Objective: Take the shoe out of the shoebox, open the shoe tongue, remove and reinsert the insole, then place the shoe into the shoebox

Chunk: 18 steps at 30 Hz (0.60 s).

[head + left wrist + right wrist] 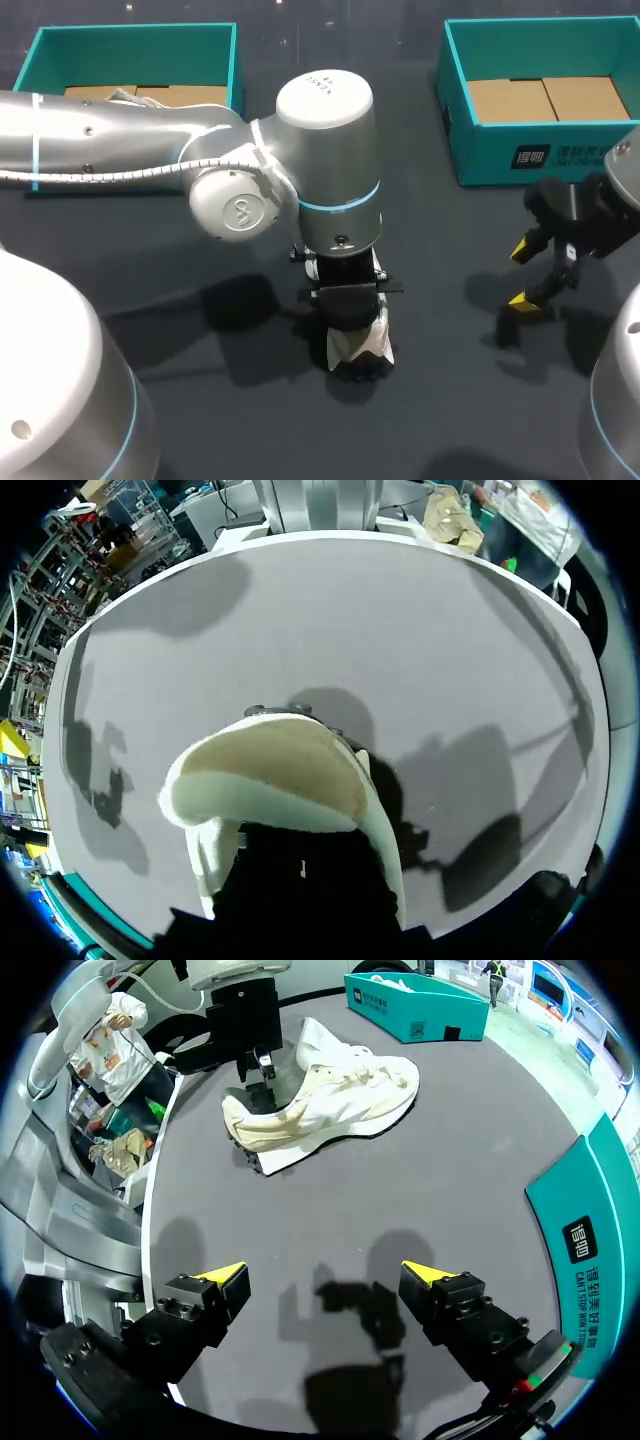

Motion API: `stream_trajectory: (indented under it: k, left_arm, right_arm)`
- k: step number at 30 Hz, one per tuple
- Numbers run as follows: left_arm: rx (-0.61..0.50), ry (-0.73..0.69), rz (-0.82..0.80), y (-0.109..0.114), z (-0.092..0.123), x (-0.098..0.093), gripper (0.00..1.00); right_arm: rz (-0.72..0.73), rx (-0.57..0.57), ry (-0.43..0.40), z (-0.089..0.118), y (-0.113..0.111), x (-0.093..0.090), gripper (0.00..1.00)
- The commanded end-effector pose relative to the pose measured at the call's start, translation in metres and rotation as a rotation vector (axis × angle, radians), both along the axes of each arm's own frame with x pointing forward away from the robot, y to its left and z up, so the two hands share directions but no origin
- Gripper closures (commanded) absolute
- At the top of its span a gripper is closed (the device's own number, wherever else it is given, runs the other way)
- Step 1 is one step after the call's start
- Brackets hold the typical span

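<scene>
Shoe (320, 1100) mid table (450, 250); likely light, soft upper, stiffer sole; best held at heel collar; left jaws at heel, state unclear; right jaws apart, empty, right of shoe.

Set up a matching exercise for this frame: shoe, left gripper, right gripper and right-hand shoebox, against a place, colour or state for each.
Things:
1. shoe
2. left gripper
3. right gripper
4. right-hand shoebox

Place, colour or state:
A. open, nothing between its fingers
B. teal, at the far right
C. cream, standing on the table, out of the box
D. down at the shoe, mid-table

Pairs: 1-C; 2-D; 3-A; 4-B
</scene>
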State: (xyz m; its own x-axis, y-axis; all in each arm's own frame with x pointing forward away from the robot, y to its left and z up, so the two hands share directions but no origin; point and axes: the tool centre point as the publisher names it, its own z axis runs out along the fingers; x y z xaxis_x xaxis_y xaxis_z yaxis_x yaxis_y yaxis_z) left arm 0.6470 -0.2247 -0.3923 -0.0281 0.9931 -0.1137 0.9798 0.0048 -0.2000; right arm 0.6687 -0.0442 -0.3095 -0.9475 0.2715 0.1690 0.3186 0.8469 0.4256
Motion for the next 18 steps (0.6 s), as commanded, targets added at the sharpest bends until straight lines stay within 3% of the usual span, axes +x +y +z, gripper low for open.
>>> stream_trajectory:
  k: [1,10,18]
  left_arm:
    - [-0.01,-0.015,0.001,-0.001,0.003,0.002,1.0]
    - [-0.067,-0.134,0.015,0.018,0.059,0.011,1.0]
    - [-0.078,-0.262,0.076,0.013,0.066,0.031,1.0]
  right_arm:
    - [-0.002,-0.002,-0.002,0.0,0.0,-0.002,0.0]
    - [-0.002,-0.002,-0.002,0.0,0.0,-0.002,0.0]
    - [-0.002,-0.002,-0.002,0.0,0.0,-0.002,0.0]
